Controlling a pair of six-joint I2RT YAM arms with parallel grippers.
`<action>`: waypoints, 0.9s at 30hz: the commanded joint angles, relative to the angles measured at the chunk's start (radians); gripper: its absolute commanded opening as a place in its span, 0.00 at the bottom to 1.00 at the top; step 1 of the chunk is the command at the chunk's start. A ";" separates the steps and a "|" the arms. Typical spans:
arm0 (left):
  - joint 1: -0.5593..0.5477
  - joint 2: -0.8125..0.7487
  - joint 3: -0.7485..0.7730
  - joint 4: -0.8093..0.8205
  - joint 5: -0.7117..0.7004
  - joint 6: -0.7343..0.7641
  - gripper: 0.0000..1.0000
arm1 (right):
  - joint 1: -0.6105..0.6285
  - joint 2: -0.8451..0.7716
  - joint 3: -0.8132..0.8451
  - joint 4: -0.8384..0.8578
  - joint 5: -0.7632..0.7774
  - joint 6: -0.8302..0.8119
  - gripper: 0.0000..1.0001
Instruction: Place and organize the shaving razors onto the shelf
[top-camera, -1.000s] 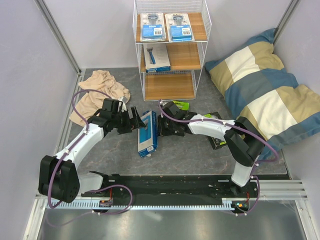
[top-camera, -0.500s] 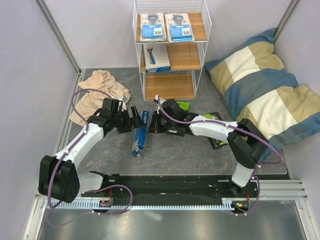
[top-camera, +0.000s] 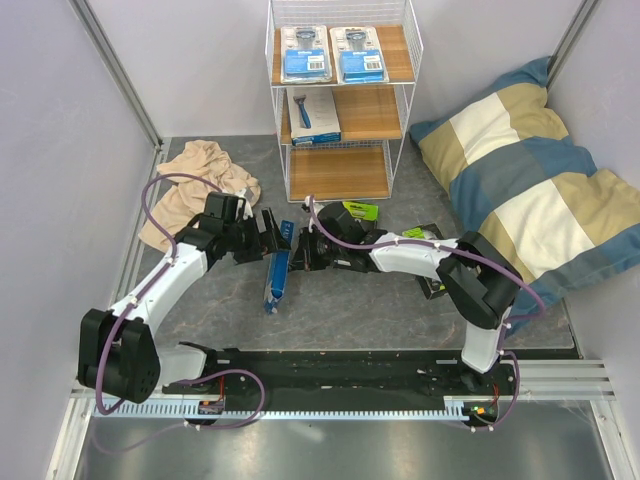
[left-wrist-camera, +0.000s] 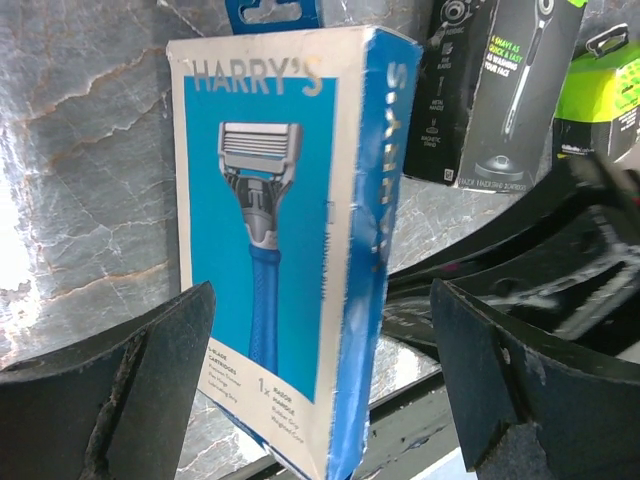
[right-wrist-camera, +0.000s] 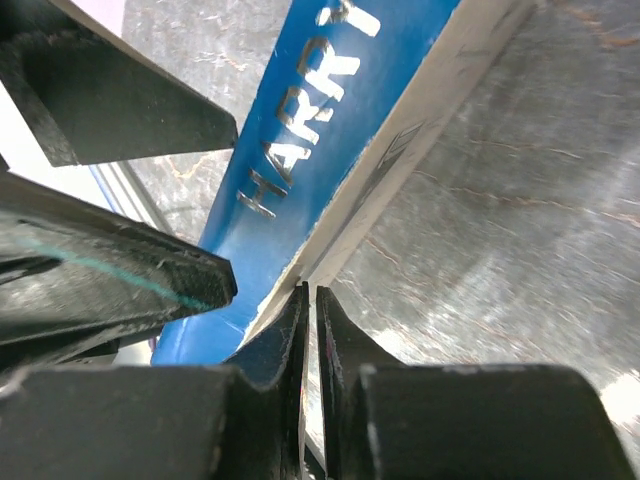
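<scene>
Left gripper (left-wrist-camera: 320, 345) jaws wide, straddling blue razor pack (left-wrist-camera: 285, 230), no contact evident. Pack on edge on table (top-camera: 400, 310), near shelf (top-camera: 340, 172). Right gripper (right-wrist-camera: 310, 300) closed, tips at pack edge; pinch indiscernible.

Robot lab test cell, not a home or shop. Plain panel walls (top-camera: 200, 70) sit in aluminium posts (top-camera: 115, 70), with a slotted rail (top-camera: 340, 408) along the near edge. The left arm (top-camera: 165, 280) and right arm (top-camera: 420, 255) are bolted to a black base plate (top-camera: 340, 365), purple cables (top-camera: 150, 200) looped loose. The grey marble-look tabletop (top-camera: 380, 310) carries staged props: small wire shelf (top-camera: 340, 172) with retail razor packs (top-camera: 306, 55), striped pillow (top-camera: 520, 170), crumpled cloth (top-camera: 195, 180). Can't tell what's beyond the panels.
</scene>
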 joint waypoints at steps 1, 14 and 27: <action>-0.004 -0.011 0.054 -0.017 -0.038 0.051 0.95 | 0.017 0.031 0.048 0.089 -0.041 0.024 0.13; -0.002 0.021 0.054 -0.045 -0.070 0.066 0.93 | 0.031 0.053 0.065 0.132 -0.061 0.053 0.13; -0.004 0.044 0.057 -0.051 -0.098 0.089 0.77 | 0.031 0.019 0.057 0.071 -0.033 0.013 0.14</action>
